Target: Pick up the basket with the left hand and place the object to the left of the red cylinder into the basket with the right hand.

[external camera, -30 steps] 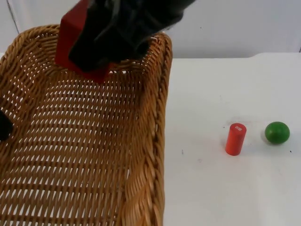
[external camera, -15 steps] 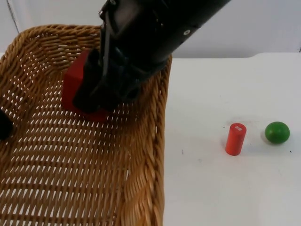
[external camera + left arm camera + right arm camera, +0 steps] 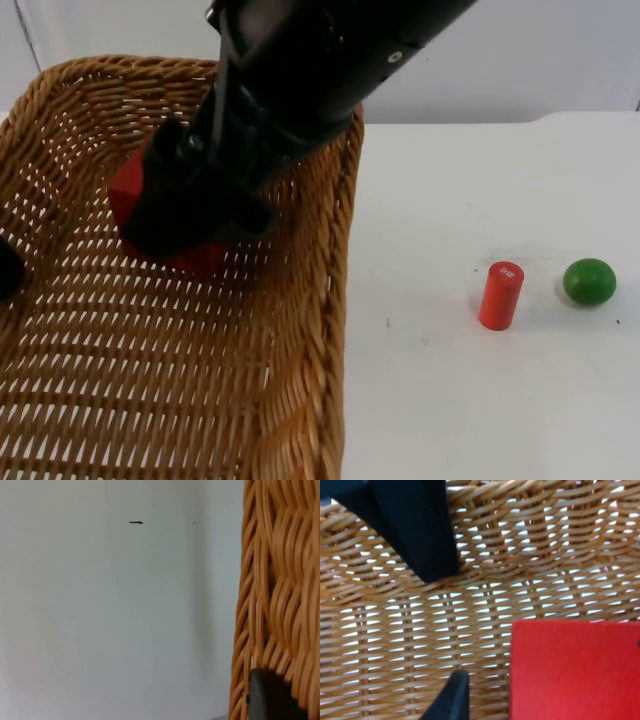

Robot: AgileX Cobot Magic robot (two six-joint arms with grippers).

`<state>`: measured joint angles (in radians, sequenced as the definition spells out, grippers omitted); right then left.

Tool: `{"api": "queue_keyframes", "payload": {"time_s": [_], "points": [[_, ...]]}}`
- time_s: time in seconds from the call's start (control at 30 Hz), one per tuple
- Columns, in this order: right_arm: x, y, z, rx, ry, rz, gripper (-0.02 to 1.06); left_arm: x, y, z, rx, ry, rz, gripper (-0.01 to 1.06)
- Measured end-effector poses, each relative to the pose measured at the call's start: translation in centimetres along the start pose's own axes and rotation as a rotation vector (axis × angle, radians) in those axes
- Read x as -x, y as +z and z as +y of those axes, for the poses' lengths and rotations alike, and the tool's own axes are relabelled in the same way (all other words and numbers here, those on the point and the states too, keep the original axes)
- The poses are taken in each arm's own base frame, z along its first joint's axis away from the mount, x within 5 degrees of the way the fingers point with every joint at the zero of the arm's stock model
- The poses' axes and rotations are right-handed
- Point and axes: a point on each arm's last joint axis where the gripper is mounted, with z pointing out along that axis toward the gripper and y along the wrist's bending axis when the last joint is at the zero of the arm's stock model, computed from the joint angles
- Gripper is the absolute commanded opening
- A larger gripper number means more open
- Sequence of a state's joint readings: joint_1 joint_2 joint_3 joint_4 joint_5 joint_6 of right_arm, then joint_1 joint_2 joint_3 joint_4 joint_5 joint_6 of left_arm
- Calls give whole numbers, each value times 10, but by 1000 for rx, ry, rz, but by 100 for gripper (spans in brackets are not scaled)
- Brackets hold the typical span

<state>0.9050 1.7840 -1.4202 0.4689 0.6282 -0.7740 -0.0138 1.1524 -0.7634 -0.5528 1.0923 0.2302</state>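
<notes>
Right gripper [image 3: 175, 215] has dropped lower into the basket [image 3: 310, 330] over the last second, red block [image 3: 130, 195] near the weave. Right wrist view suggests fingers spread off the block, release likely. Left gripper [image 3: 8, 270] holds the basket rim.

A robot lab bench: bare white table top [image 3: 470, 400] ending at a plain grey partition wall [image 3: 520, 55]

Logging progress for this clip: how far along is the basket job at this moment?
Done: the left gripper holds the wicker basket up off the white table. In hand: the right gripper is inside the basket, fingers open, with the red block beside them on the weave, apparently let go. Left: withdraw the right gripper. The red cylinder and green ball sit on the table.
</notes>
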Motion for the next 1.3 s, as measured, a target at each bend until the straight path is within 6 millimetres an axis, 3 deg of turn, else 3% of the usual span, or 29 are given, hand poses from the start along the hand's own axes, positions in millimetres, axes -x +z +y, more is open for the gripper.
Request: {"api": "queue_keyframes", "payload": {"time_s": [0.37,0.53,0.7,0.8,0.97,1.3], "points": [[15,-35,5,-33,-7,-81,100,0,0,0,0,0,0,0],[24,-71,13,-39,27,-140,100,0,0,0,3,2,1,0],[25,-94,20,-35,22,-163,100,0,0,1,14,8,3,0],[15,-116,31,-45,23,-185,100,0,0,2,22,12,5,0],[-1,-137,42,-65,26,-215,100,0,0,2,24,13,6,0],[-7,-184,59,-105,14,-326,100,-1,0,2,25,26,6,0]]}}
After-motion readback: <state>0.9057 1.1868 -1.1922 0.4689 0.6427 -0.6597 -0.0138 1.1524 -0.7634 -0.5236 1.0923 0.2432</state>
